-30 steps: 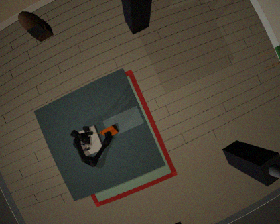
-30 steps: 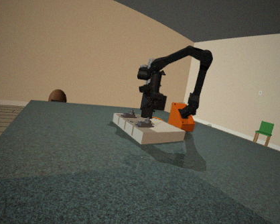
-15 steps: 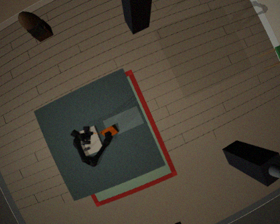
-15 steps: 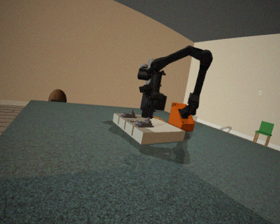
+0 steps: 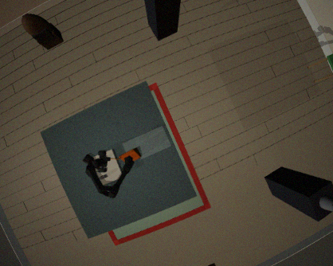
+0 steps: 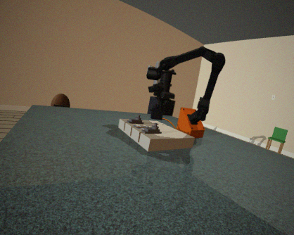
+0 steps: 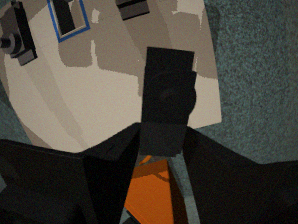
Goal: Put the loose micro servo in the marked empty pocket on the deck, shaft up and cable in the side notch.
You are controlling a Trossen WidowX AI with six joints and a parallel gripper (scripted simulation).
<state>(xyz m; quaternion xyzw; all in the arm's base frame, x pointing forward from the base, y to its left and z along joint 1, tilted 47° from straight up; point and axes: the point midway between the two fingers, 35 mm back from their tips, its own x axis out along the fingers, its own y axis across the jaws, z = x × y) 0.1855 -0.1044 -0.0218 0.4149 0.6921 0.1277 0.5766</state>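
The pale robot deck (image 5: 114, 171) (image 6: 170, 143) (image 7: 107, 95) lies on the table. My gripper (image 6: 157, 115) (image 7: 161, 129) is shut on the loose micro servo (image 7: 169, 90), a dark block gripped near its end in the wrist view. Whether the servo touches the deck is unclear. Its orange cable (image 7: 145, 160) (image 6: 171, 122) runs toward an orange block. The marked empty pocket, with a blue outline (image 7: 75, 35), is at the upper left of the wrist view, apart from the servo. Its shaft direction and mounting ears are hard to make out.
Grey seated servos (image 6: 152, 129) (image 7: 15, 40) stand up from the deck, and another (image 7: 134, 10) shows at the top of the wrist view. The orange block (image 5: 130, 155) (image 6: 190, 123) (image 7: 150, 192) stands beside the deck near the arm's lower end.
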